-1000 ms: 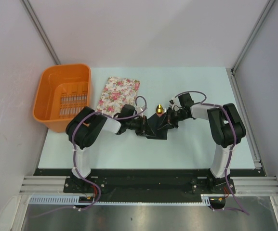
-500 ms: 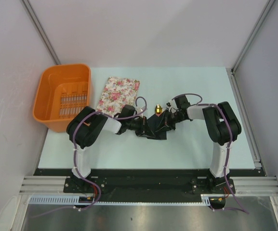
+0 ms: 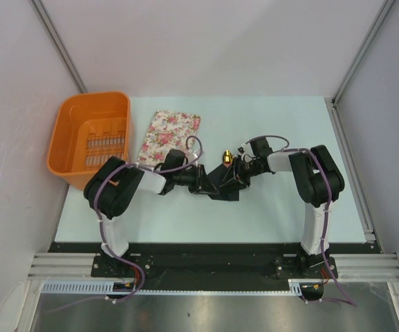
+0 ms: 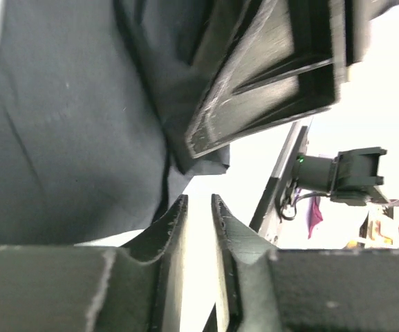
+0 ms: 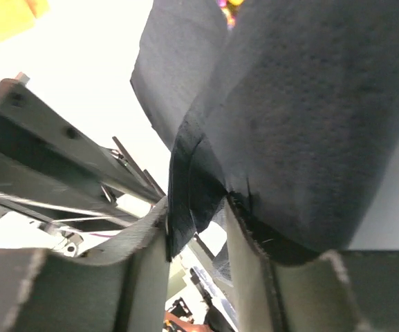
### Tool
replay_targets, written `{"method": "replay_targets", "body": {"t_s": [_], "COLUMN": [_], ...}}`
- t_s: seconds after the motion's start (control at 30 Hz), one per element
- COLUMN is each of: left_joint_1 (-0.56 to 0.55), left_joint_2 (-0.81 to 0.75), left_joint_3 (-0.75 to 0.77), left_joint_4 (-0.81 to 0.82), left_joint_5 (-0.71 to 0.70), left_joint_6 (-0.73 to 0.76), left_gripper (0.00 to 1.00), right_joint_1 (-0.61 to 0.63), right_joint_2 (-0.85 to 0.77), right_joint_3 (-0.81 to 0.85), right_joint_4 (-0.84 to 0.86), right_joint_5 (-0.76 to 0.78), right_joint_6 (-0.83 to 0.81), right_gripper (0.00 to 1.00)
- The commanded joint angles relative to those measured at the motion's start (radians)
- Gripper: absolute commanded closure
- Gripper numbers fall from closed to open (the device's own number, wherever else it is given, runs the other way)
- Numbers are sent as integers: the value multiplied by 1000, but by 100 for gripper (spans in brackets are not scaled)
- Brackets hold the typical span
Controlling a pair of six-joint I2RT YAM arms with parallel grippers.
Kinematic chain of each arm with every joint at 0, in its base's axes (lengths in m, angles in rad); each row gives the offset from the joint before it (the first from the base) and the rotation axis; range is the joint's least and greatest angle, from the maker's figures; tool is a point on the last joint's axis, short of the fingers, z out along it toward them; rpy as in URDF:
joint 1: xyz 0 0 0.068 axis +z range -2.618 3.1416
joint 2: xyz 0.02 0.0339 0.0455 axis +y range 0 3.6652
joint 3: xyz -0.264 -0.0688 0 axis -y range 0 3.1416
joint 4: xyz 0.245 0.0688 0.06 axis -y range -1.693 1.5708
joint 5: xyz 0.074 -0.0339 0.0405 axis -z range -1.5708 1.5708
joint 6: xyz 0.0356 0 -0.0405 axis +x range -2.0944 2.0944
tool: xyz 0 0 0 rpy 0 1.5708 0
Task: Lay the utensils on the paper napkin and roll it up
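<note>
One paper napkin fold is sitting loose at our right tool, mid-surface; left tool nearly closed, hold we cannot tell; we are probably rolling around the utensils; next needing an even turn.

The orange plastic basket sits far left on the bench, the floral rectangular cloth just right of it, and the black square paper napkin further right (between left end effector and right end effector).
</note>
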Motion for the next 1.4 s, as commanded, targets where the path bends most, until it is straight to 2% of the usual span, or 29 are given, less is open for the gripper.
{"method": "replay_targets", "body": {"t_s": [0.0, 0.03, 0.13, 0.27, 0.37, 0.5, 0.57, 0.6, 0.67, 0.7, 0.77, 0.8, 0.87, 1.13, 1.37], "left_joint_1": [46, 49, 51, 52, 51, 34, 20, 6, -14, -43, -86, -115, -139, -208, -245], "left_joint_2": [-115, -135, -161, -201, -265, -336, -356, -379, -408, -419, -465, -480, -488, -393, -347], "left_joint_3": [9, 17, 32, 55, 71, 101, 108, 100, 76, 66, 14, -4, -23, -26, -69], "left_joint_4": [31, 23, 17, -68, -177, -340, -403, -411, -429, -443, -442, -435, -426, -348, -308], "left_joint_5": [24, 24, 21, 13, -13, -82, -140, -153, -170, -171, -203, -205, -217, -282, -289], "left_joint_6": [54, 65, 106, 204, 382, 761, 905, 1031, 1150, 1281, 1423, 1550, 1656, 1838, 2019], "left_gripper": [73, 71, 64, 59, 59, 64, 71, 73, 76, 77, 79, 80, 83, 96, 100], "right_joint_1": [1, 2, 5, 9, 9, 9, 9, 9, 7, 9, 9, 10, 10, 9, 7], "right_joint_2": [14, 15, 14, 17, 20, 25, 29, 31, 32, 32, 37, 38, 40, 40, 42], "right_joint_3": [12, 12, 10, 12, 13, 16, 16, 16, 19, 18, 18, 19, 19, 18, 19], "right_joint_4": [26, 28, 35, 42, 46, 45, 46, 45, 38, 37, 35, 35, 34, 31, 26], "right_joint_5": [-11, -13, -17, -21, -25, -21, -21, -21, -18, -17, -19, -19, -19, -19, -21], "right_joint_6": [10, 12, 19, 32, 36, 41, 45, 45, 44, 44, 45, 44, 42, 41, 45], "right_gripper": [57, 56, 40, 38, 39, 47, 50, 50, 51, 52, 54, 55, 55, 60, 63]}}
